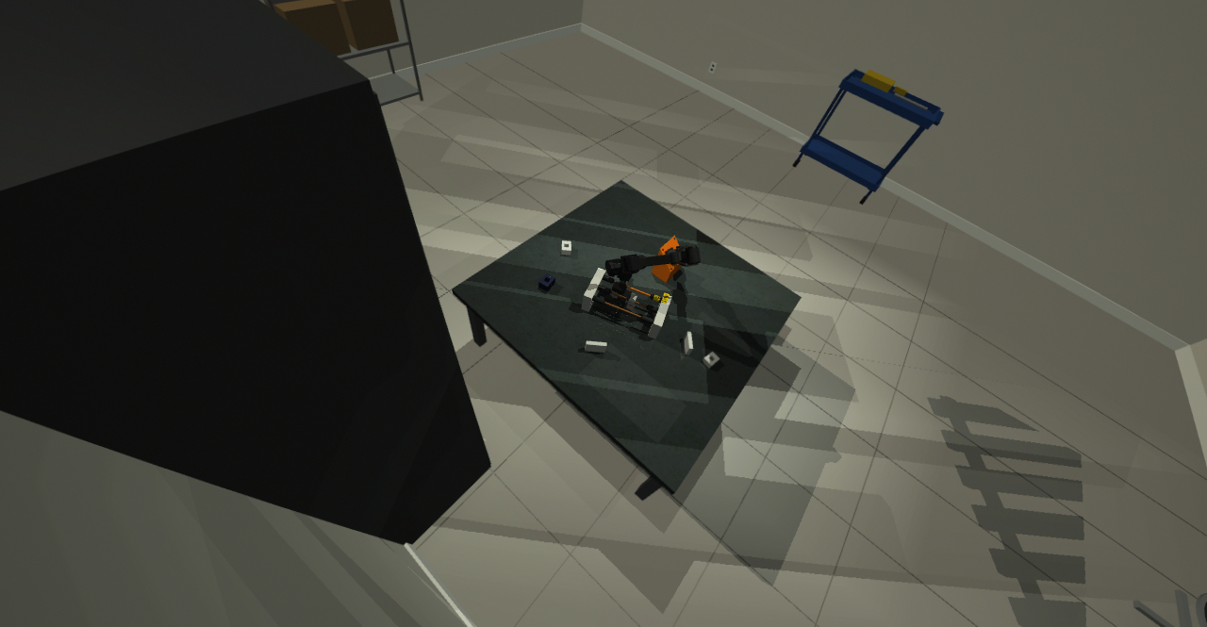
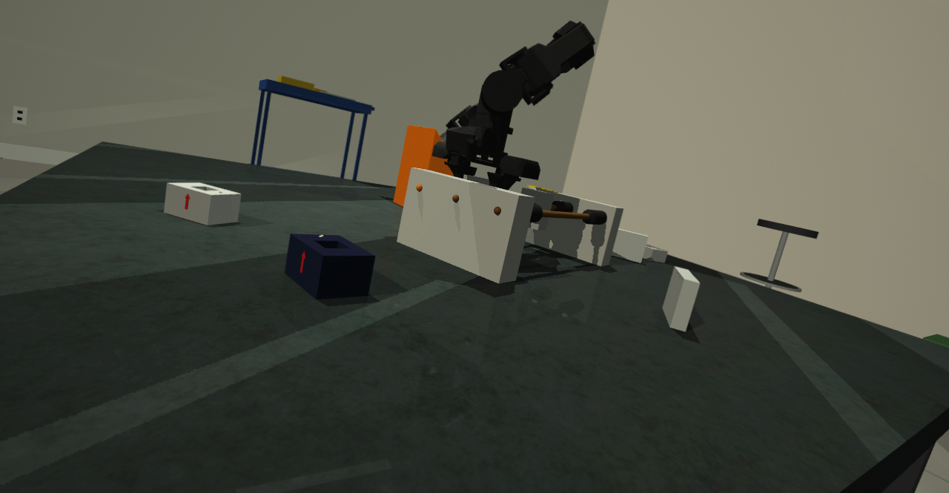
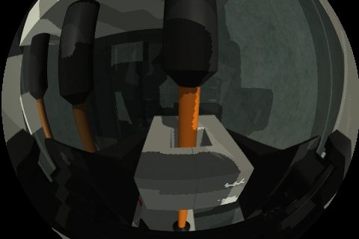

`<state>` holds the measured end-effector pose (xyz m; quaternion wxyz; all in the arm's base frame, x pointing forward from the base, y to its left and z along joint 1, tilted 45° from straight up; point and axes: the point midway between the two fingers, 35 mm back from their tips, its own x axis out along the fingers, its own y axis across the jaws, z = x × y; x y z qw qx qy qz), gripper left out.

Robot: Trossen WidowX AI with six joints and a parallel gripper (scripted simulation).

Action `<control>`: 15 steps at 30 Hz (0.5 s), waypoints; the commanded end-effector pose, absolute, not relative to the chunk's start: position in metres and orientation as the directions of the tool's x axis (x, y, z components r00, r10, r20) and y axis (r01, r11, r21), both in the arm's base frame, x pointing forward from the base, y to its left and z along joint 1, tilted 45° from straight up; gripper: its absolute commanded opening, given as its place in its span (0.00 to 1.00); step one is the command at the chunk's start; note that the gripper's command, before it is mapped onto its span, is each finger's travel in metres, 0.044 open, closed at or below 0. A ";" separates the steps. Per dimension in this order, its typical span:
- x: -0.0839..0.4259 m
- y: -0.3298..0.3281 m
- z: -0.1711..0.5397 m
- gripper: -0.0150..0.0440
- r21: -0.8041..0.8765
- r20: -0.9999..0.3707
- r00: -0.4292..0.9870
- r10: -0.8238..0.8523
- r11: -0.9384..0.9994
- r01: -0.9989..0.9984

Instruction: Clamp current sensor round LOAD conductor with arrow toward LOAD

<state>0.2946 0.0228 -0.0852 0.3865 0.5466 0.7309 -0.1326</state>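
My gripper (image 3: 186, 133) (image 2: 483, 175) is shut on the pale grey split-core sensor (image 3: 168, 187), with one dark finger on either side of it. In the wrist view the sensor surrounds an orange conductor (image 3: 188, 116), which passes through its opening. Its two halves meet at a thin seam; whether the latch is engaged cannot be told. Only a sliver of red shows low at its left, so the arrow's direction cannot be read. A yellow marker (image 1: 666, 296) (image 2: 542, 188) sits on the far white panel; its lettering is not legible. In the exterior view the near panel hides the fingertips.
Two more conductors (image 3: 84, 127) (image 3: 44, 119) run to the left. White end panels (image 1: 594, 288) (image 2: 457, 231) hold them. A navy block (image 1: 547, 283) (image 2: 345, 277), white blocks (image 1: 566, 242) (image 2: 185, 204) and white slabs (image 1: 595, 346) (image 2: 678, 299) stand around. An orange piece (image 2: 414, 158) stands behind.
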 end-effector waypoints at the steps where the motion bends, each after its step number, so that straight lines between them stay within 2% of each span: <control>1: 0.295 0.022 -0.085 0.38 0.232 -0.709 -0.100 0.698 0.366 0.901; 4: 0.295 0.021 -0.083 0.25 0.234 -0.711 -0.099 0.697 0.367 0.900; 15: 0.295 0.023 -0.085 0.25 0.228 -0.710 -0.104 0.697 0.367 0.902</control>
